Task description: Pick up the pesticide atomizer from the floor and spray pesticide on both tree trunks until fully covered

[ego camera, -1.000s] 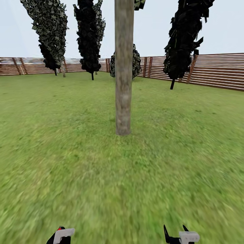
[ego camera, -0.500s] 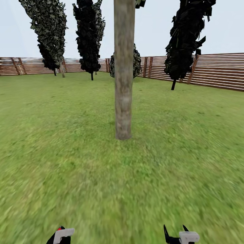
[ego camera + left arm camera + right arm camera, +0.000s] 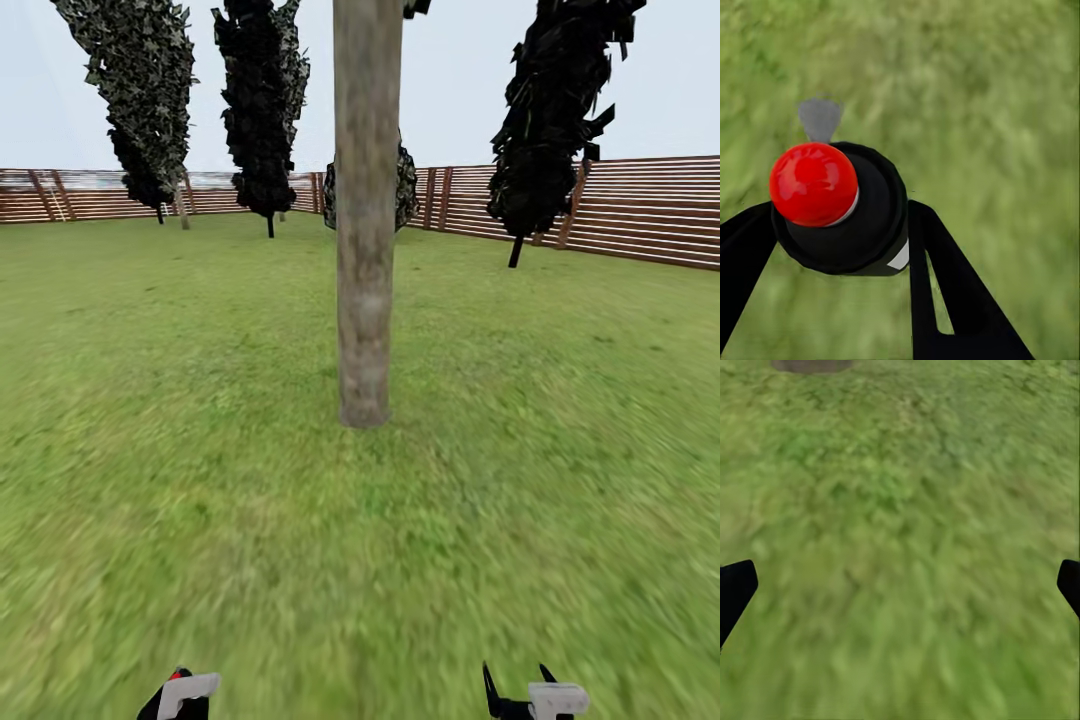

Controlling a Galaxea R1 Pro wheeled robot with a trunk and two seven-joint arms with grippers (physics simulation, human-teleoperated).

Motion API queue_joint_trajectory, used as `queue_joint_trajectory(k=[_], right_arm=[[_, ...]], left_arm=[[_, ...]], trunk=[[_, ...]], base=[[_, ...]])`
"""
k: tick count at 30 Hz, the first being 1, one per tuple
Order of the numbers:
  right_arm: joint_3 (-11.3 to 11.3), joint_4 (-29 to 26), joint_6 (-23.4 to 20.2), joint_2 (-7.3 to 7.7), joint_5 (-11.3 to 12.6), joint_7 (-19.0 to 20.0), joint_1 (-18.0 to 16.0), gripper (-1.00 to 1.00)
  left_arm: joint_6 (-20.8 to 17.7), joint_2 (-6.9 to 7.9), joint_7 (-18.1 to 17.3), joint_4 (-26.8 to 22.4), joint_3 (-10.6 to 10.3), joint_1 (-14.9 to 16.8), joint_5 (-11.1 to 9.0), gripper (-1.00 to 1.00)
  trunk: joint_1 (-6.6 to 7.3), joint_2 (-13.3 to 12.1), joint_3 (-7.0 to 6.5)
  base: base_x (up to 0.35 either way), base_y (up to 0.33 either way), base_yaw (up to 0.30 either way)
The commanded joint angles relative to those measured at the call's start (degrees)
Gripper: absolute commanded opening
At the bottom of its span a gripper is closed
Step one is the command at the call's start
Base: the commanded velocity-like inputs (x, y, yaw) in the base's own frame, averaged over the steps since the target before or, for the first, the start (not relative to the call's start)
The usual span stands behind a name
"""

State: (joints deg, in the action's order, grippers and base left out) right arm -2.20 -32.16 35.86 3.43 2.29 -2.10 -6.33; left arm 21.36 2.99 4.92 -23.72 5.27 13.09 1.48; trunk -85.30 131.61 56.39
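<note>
- My left claw is clamped on the pesticide atomizer.
- My right claw is spread apart above the lawn.
- The tree trunk stands upright ahead.

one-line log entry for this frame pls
left gripper: shut on atomizer | right gripper: open, empty | tree trunk: ahead on lawn

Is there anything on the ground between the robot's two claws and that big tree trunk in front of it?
In the head view, only lawn lies between the grippers and the tree trunk.
</note>
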Motion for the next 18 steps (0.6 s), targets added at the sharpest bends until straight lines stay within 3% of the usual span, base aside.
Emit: queue_joint_trajectory(k=[1, 18], right_arm=[[0.0, 0.0, 0.0, 0.0, 0.0, 0.0, 0.0, 1.0], [0.0, -0.01, 0.0, 0.0, 0.0, 0.01, 0.01, 1.0]], left_arm=[[0.0, 0.0, 0.0, -0.01, 0.0, 0.0, 0.01, -1.0], [0.06, 0.0, 0.0, -0.01, 0.0, 0.0, 0.02, -1.0]], trunk=[[0.0, 0.0, 0.0], [0.0, 0.0, 0.0]], base=[[0.338, 0.0, 0.0], [0.338, 0.0, 0.0]])
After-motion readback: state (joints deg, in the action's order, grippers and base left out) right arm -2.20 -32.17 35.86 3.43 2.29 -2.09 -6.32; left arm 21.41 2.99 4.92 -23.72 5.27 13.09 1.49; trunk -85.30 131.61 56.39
